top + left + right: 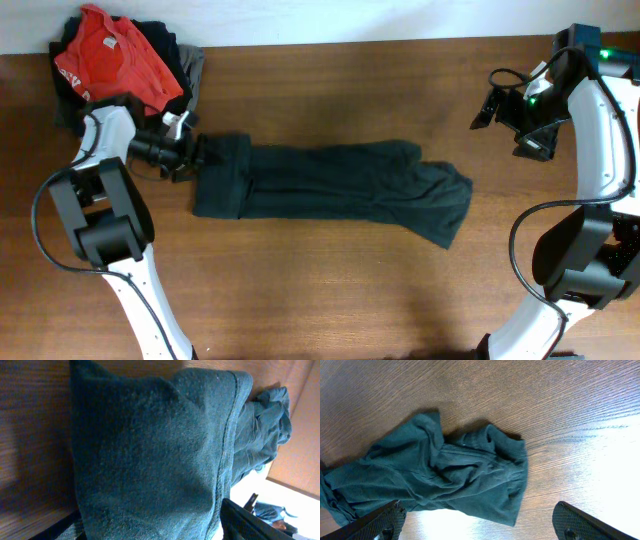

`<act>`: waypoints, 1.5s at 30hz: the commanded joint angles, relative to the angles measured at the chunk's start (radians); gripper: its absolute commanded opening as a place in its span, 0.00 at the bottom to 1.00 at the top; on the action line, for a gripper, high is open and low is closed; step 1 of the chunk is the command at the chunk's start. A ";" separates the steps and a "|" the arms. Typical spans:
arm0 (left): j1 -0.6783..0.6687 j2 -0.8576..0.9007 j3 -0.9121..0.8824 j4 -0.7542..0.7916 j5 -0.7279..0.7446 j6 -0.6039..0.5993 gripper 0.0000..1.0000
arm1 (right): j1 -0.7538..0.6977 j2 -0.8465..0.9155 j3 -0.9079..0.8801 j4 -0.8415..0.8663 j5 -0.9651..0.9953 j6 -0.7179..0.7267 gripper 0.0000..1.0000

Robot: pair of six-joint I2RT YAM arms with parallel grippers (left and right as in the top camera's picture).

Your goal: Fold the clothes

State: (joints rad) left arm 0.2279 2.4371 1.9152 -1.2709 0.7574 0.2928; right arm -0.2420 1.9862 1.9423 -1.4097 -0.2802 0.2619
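At the far left, against the back edge of the table [330,300], a red T-shirt [108,55] lies on top of a heap of dark cloth, with a grey garment [196,66] at the heap's right side. Just in front of that heap the left arm bends inward, and the left gripper [196,156] points right, low at the table, meeting the left end of the dark garment [330,185]. In the left wrist view its fingers [250,521] stand spread wide, released, and the garment's folded left end lies between them on the wood, filling most of that view, with a stitched hem running along its edge. From there the dark garment stretches rightward across the middle of the table as a long, narrow, wrinkled band. The left part is folded flat and thicker, while the right end fans out, rumpled, and slants toward the front edge. That right end lies loose and alone on the wood in the right wrist view. Well apart from it, at the far right and toward the back, the right gripper [508,128] hangs above the table, its fingers [382,520] spread fully and holding nothing.
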 commanded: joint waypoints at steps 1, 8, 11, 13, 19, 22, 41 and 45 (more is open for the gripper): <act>-0.037 0.067 -0.038 0.019 -0.057 0.016 0.77 | 0.006 0.002 0.011 0.000 0.004 0.001 0.99; -0.049 0.067 -0.038 0.029 -0.057 0.016 0.35 | 0.006 0.002 0.011 -0.001 0.004 0.001 0.99; -0.049 0.067 -0.038 0.036 -0.057 0.016 0.08 | 0.006 0.002 0.011 0.000 0.004 0.001 0.99; -0.049 0.067 -0.038 0.040 -0.051 0.016 0.01 | 0.006 0.002 0.011 0.000 0.004 0.001 0.99; -0.049 0.067 -0.038 0.044 -0.035 0.016 0.00 | 0.006 0.002 0.011 0.000 0.004 0.001 0.99; -0.048 0.066 -0.031 0.043 -0.035 0.015 0.00 | 0.006 0.002 0.011 -0.001 0.004 0.001 0.99; 0.037 0.066 0.499 -0.336 -0.575 -0.192 0.01 | 0.006 0.002 0.011 0.000 0.004 0.001 0.99; 0.011 0.066 0.591 -0.388 -0.607 -0.196 0.01 | 0.006 0.002 0.011 0.000 0.004 0.001 0.99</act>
State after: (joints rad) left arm 0.2653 2.5000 2.4481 -1.6394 0.2268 0.1246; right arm -0.2420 1.9862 1.9423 -1.4097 -0.2802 0.2619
